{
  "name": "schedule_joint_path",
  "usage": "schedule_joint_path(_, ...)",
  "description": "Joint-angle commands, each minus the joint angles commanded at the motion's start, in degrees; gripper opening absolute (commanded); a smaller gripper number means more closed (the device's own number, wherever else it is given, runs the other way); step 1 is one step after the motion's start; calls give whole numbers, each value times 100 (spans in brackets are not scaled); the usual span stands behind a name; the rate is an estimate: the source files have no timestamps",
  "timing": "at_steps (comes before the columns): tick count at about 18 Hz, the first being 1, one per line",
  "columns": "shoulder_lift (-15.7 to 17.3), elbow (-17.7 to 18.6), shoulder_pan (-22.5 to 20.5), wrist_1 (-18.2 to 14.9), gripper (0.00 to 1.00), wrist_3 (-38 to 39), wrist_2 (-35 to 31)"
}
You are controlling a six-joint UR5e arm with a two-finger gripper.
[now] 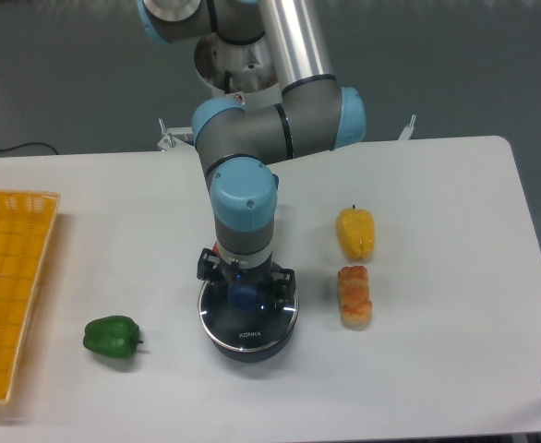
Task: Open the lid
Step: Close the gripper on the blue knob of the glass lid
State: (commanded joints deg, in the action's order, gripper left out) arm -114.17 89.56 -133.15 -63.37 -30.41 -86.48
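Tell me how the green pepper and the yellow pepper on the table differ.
The green pepper is dark green; the yellow pepper is bright yellow. The green pepper lies left of the pot with the lid, nearer the orange basket; the yellow pepper sits to the right, just behind a reddish-orange food item. The green one lies wide and low; the yellow one looks taller than wide. Both rest untouched on the white table.

You see the lid (pixel 249 318) as clear, glossy glass with a thin shiny metal rim — its knob (pixel 244 295) looks like smooth blue plastic. The tabletop (pixel 437 231) is matt white; the basket (pixel 7 277) is yellow plastic mesh.
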Motion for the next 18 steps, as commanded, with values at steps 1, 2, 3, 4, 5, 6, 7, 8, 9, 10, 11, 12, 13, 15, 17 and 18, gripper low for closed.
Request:
schedule_joint_path(1,-9,0,0,0,100,-9,-9)
schedule_joint_path(2,-18,0,26,0,100,-9,-9)
schedule_joint_path(3,-18,0,35,0,100,0,-17)
schedule_joint_path(4,-26,0,35,0,100,0,-18)
schedule_joint_path(5,-35,0,35,0,100,0,-18)
schedule_joint_path(6,-44,9,35,0,100,0,-18)
schedule_joint_path(7,-44,9,35,0,100,0,-18)
schedule_joint_path(8,-44,9,35,0,100,-9,-18)
schedule_joint_path(9,-44,9,35,0,100,-9,-18)
schedule_joint_path(10,-44,9,35,0,100,-17,-18)
schedule_joint_path(11,-44,17,35,0,99,-26,-18)
schedule_joint_path(12,-44,18,35,0,96,-44,-18)
schedule_joint_path(13,-44,9,35,0,89,-44,-18)
schedule_joint_path(15,-35,9,35,0,83,-53,-18)
schedule_joint_path(17,-26,9,35,-9,74,-53,-9)
schedule_joint_path(18,-18,9,26,-9,73,-61,-9)
